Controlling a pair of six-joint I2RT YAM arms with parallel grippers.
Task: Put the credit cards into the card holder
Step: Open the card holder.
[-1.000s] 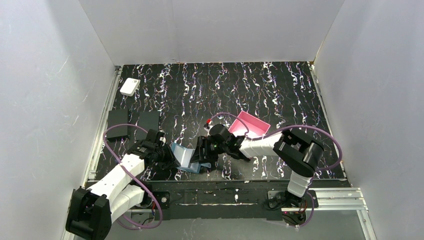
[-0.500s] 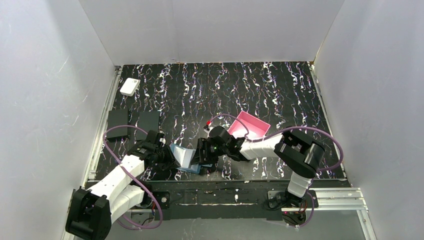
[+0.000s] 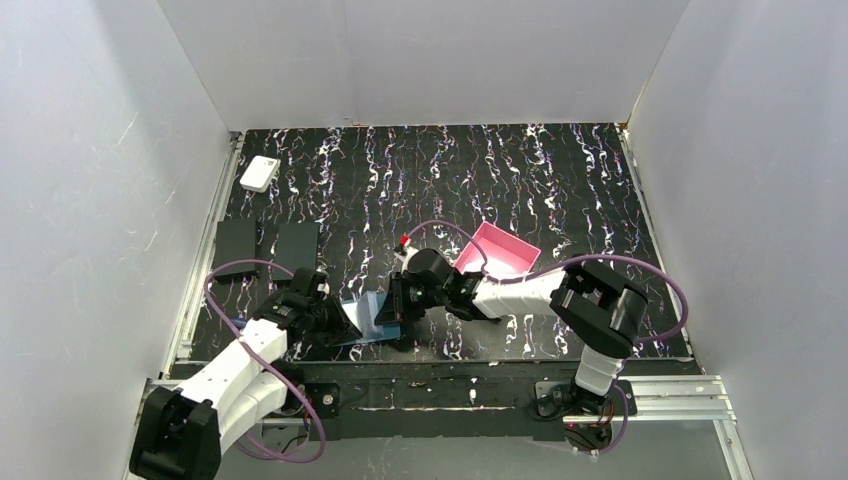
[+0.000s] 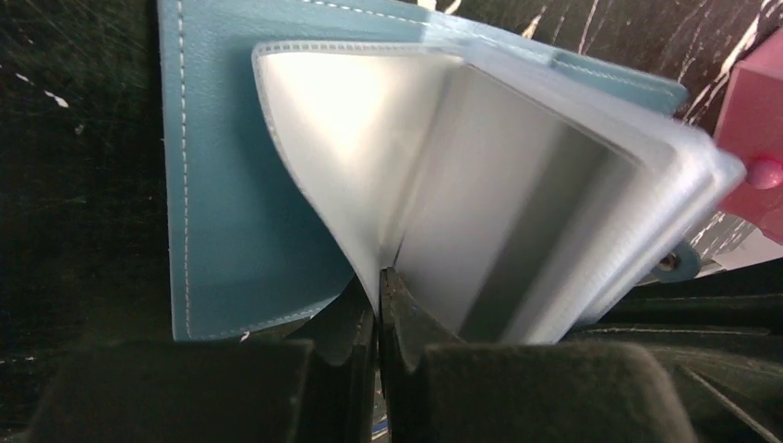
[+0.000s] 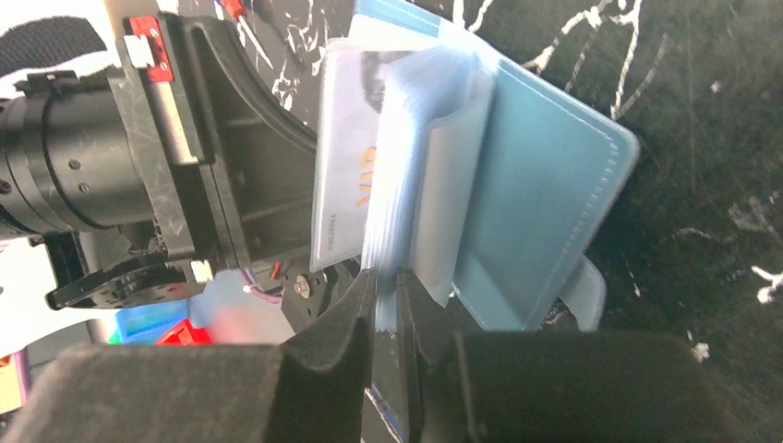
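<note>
The teal-blue card holder (image 3: pixel 362 320) lies open near the front edge between both grippers. In the left wrist view its cover (image 4: pixel 231 185) lies flat and its clear sleeves (image 4: pixel 517 185) fan upward. My left gripper (image 4: pixel 379 281) is shut on one clear sleeve. My right gripper (image 5: pixel 388 277) is shut on a bunch of sleeves (image 5: pixel 415 138). A grey-white credit card (image 5: pixel 346 166) with orange print stands in a sleeve at the left of the fan. The snap tab (image 5: pixel 586 291) hangs at the right. Other cards are out of view.
A pink square tray (image 3: pixel 497 250) sits just behind the right arm and shows in the left wrist view (image 4: pixel 752 138). Two matte black slabs (image 3: pixel 236 247) (image 3: pixel 297 241) and a small white box (image 3: pixel 260 173) lie at the left. White walls enclose the table.
The right gripper has shifted a little to the left and upward. The left gripper has stayed shut, and the right gripper has closed on the sleeves.
</note>
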